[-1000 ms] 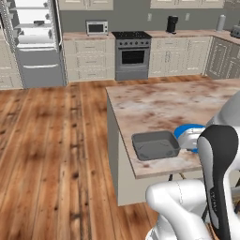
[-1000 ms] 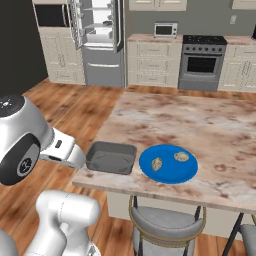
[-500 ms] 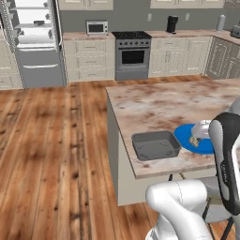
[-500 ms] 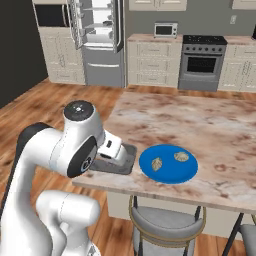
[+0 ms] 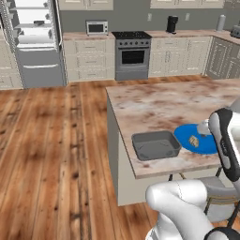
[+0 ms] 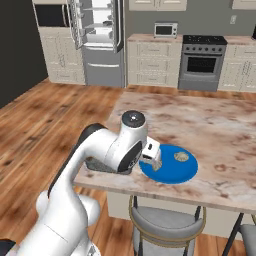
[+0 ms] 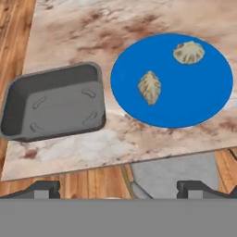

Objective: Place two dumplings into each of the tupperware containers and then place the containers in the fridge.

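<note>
Overhead now, my gripper hangs above the near edge of the island, its two dark fingertips spread wide apart with nothing between them. Only the tips show at the 6 o'clock edge of the hand view.

One tub sits empty near the counter's edge, at 9 o'clock from the blue plate and just beside it, a thin strip of marble between the two rims. Two dumplings lie on the plate and apart from each other: one near the middle, the other toward the rim at 1 o'clock.

From the left base view, the tub shows whole, but my forearm cuts off the plate on its 3 o'clock side, and just one dumpling can be made out there. From the right base view, my arm covers most of the tub, leaving a dark sliver at the island's near edge; one dumpling shows on the plate past my wrist.

A grey stool stands below the counter edge.

Far across the wooden floor, the fridge stands with its doors open, white shelves showing. At that distance, what they hold is too small to tell.
</note>
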